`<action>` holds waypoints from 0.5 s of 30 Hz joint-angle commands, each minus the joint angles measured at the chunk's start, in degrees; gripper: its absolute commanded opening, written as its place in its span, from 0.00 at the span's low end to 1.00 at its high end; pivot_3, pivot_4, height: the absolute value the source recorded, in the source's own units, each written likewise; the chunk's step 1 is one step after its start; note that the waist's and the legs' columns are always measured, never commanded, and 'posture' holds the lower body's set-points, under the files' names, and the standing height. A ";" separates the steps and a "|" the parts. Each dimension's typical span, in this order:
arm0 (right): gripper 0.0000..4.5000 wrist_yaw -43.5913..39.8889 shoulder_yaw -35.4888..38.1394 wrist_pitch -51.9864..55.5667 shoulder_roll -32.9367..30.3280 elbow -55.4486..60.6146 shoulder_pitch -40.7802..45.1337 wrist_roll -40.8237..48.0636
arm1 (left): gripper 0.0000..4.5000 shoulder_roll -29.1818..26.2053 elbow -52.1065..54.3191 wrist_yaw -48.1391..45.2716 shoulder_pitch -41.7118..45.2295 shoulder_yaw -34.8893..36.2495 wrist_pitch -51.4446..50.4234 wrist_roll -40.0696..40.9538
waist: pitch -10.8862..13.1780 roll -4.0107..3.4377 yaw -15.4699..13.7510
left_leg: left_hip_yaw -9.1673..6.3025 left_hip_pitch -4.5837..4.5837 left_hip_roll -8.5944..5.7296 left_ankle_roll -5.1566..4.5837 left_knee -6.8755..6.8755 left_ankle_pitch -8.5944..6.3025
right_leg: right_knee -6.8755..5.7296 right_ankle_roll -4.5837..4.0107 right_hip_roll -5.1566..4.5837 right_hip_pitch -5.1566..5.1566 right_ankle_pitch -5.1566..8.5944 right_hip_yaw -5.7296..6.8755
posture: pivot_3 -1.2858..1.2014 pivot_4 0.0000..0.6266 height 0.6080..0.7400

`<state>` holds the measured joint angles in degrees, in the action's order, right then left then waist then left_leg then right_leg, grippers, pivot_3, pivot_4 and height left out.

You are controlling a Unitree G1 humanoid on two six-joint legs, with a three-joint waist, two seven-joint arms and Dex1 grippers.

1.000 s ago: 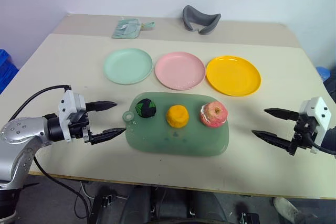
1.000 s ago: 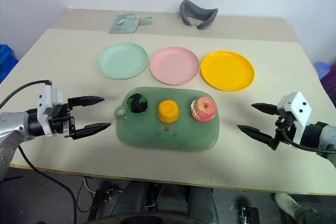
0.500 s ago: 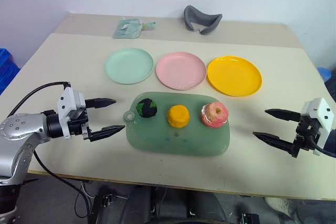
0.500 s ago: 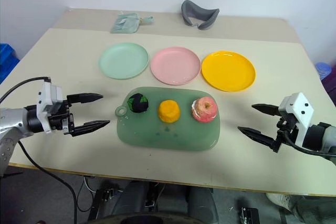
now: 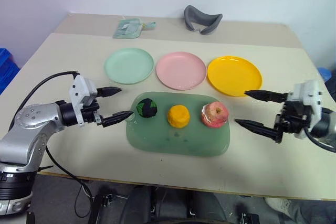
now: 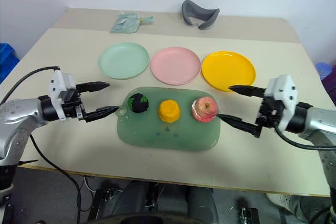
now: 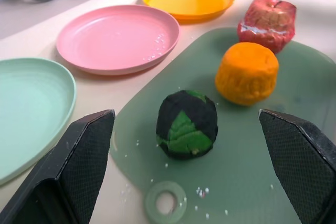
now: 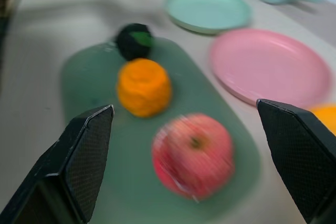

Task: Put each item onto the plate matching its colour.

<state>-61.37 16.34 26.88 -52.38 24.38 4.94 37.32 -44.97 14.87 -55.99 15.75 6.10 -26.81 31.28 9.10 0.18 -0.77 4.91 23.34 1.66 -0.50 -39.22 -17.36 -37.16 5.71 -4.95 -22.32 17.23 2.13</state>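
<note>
- Three toy foods sit on the green mat [image 5: 178, 132], none plated yet: dark green lump [image 5: 146, 107] at the left end, orange lump [image 5: 178, 116] in the middle, pink-red apple [image 5: 213, 114] at the right end.
- Plates lie in a row just behind the mat: mint plate [image 5: 128, 65], pink plate [image 5: 180, 70], yellow plate [image 5: 234, 75]. All bare.
- Left gripper [image 5: 115, 104] is spread wide, holding nothing, tips just short of the mat's handle ring, lined up on the green lump.
- Right gripper [image 5: 254, 109] is likewise spread and empty, just beside the apple, not touching.
- Risk: the apple's target is the pink plate, which is the middle one, not the nearest. A straight-back drop would land it on yellow.
- Risk: rounded lumps on a smooth mat could roll or get nudged by one finger before the other closes. An off-centre approach would cause that.
- Risk: both arms converging on the mat may crowd each other over the middle.
- Versus a second ago: both grippers have closed in on the mat from the table's sides, the right one moving more. Foods and plates unmoved.
</note>
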 commanded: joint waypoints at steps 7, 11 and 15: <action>0.99 -1.27 -10.48 -2.20 1.01 -2.30 9.15 -4.68 | 1.00 3.95 -0.58 5.57 5.91 -9.17 -5.80 -5.74 | 0.01 0.01 0.10 | 0.01 0.05 0.02 0.01 0.03 0.01 | 0.00 0.00 0.04 -0.10 0.00 -0.01 | 0.52 0.24 1.00; 0.99 -0.96 -13.23 -3.90 2.38 -5.16 12.72 -7.49 | 1.00 5.28 -3.01 7.04 7.12 -11.00 -6.11 -8.42 | 0.01 0.01 0.09 | 0.02 0.05 0.01 0.01 0.02 0.01 | 0.00 0.00 0.04 -0.10 0.00 -0.01 | 0.52 0.24 1.00; 0.99 -0.17 -15.81 -3.59 4.87 -6.67 16.53 -9.05 | 1.00 7.04 -5.94 7.90 8.47 -13.64 -5.06 -11.82 | 0.01 0.01 0.05 | 0.03 0.05 0.01 0.01 0.01 0.01 | -0.01 0.00 0.05 -0.11 0.00 -0.01 | 0.52 0.24 1.00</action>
<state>-61.76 0.44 24.09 -47.79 17.39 20.16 28.52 -38.21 8.82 -48.36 23.28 -7.12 -32.93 20.61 9.10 0.19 -0.72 4.94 23.39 1.67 -0.49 -39.21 -17.35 -37.17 5.72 -4.90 -22.43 17.23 2.12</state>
